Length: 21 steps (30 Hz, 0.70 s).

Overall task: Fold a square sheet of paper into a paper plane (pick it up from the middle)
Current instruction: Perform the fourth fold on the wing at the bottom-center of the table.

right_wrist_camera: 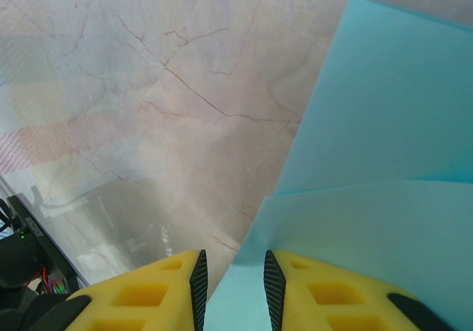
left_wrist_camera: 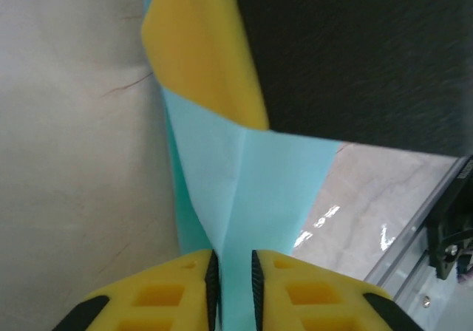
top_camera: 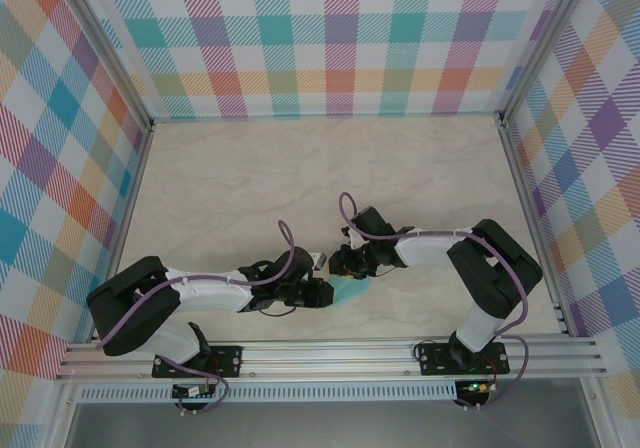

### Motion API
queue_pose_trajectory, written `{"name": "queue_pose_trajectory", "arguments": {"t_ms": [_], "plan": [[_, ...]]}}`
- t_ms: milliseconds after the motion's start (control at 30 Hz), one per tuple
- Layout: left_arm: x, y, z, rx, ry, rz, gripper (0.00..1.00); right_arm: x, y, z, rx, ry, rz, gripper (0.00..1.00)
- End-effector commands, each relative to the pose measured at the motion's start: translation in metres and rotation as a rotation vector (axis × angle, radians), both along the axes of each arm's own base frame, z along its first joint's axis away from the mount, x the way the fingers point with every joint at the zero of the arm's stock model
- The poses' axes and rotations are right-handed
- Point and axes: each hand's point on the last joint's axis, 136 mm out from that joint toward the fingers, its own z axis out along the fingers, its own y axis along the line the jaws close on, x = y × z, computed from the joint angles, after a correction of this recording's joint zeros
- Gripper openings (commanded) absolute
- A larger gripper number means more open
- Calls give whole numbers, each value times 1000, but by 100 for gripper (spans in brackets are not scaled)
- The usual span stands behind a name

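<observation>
Two fingers (left_wrist_camera: 188,72) around teal paper (left_wrist_camera: 244,190)

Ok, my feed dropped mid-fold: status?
Left tool closing on the sheet of paper. Right tool part open around it. Sheet partly folded, lying between both arms. Nothing obstructing.

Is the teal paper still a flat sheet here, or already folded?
Folded, at least partly. The paper shows a crease running toward the left hand; in the right wrist view one layer overlaps another. How far along: cannot tell.
</observation>
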Motion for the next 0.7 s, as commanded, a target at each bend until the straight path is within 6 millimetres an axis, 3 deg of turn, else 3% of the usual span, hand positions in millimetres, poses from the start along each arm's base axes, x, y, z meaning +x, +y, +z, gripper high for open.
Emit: {"name": "queue_pose_trajectory", "arguments": {"t_ms": [0, 167, 667], "plan": [[1, -8, 12, -67, -16, -17, 16, -26, -30, -33, -148, 90, 7, 31], [1, -4, 7, -51, -10, -12, 7, -26, -29, -34, -148, 91, 6, 31], [-13, -1, -3, -21, -20, -103, 0, -28, -33, -37, -156, 97, -3, 31]]}}
